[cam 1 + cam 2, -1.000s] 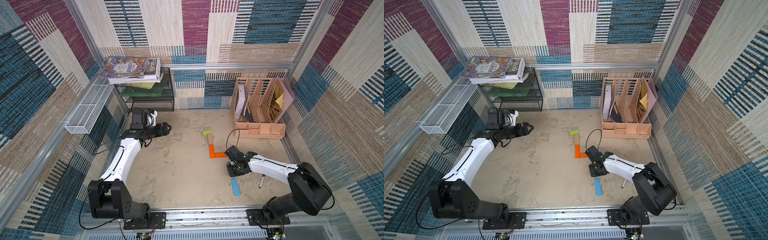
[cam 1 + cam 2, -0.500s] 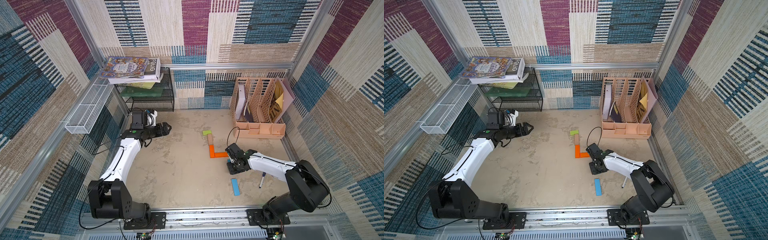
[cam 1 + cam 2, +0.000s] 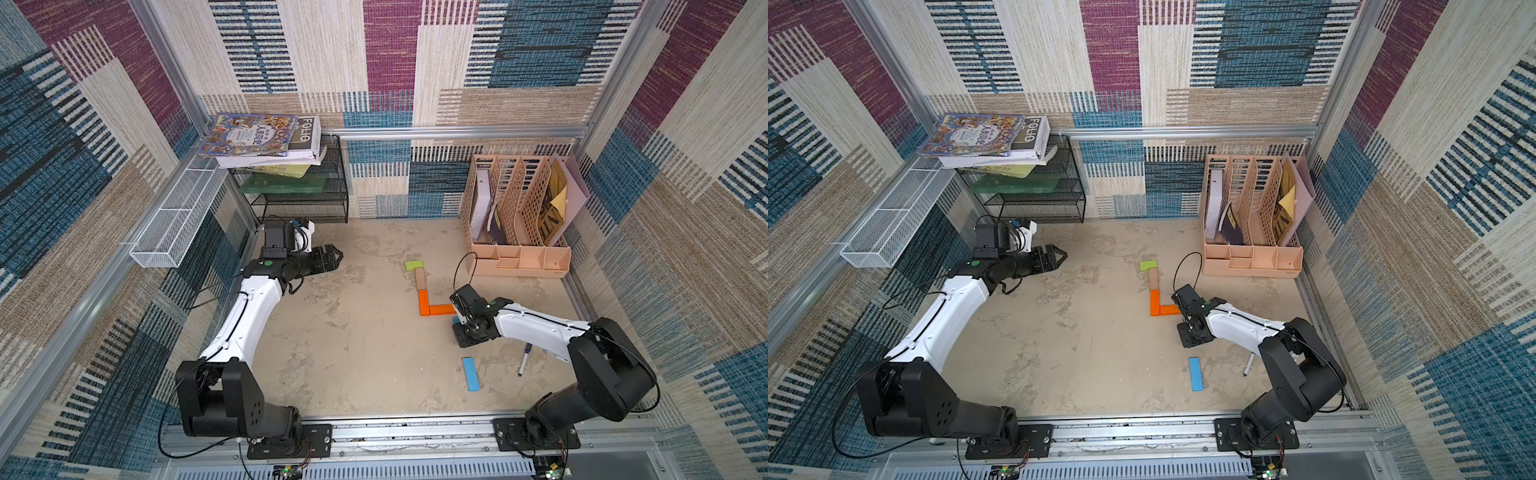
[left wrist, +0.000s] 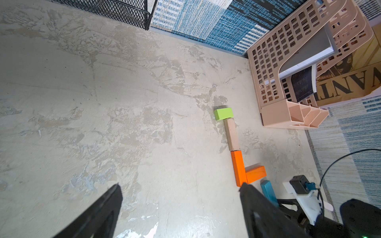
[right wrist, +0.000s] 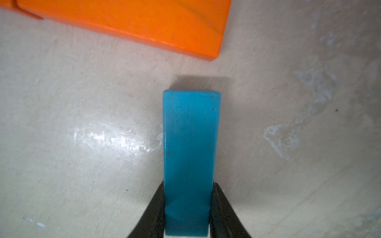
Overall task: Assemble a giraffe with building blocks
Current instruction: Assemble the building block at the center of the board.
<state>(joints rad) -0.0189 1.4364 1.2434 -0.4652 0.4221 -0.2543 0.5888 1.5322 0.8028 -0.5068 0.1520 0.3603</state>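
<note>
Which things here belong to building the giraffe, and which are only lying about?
Job: green block, tan block, two orange blocks, blue block in the shut right gripper, loose blue block.
Lying about: marker pen, file organiser, books, black wire rack, white mesh basket.

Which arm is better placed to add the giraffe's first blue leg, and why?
Right. The right gripper is shut on a blue block close to the orange body, not touching it. The left gripper is open, empty and far off.
</note>
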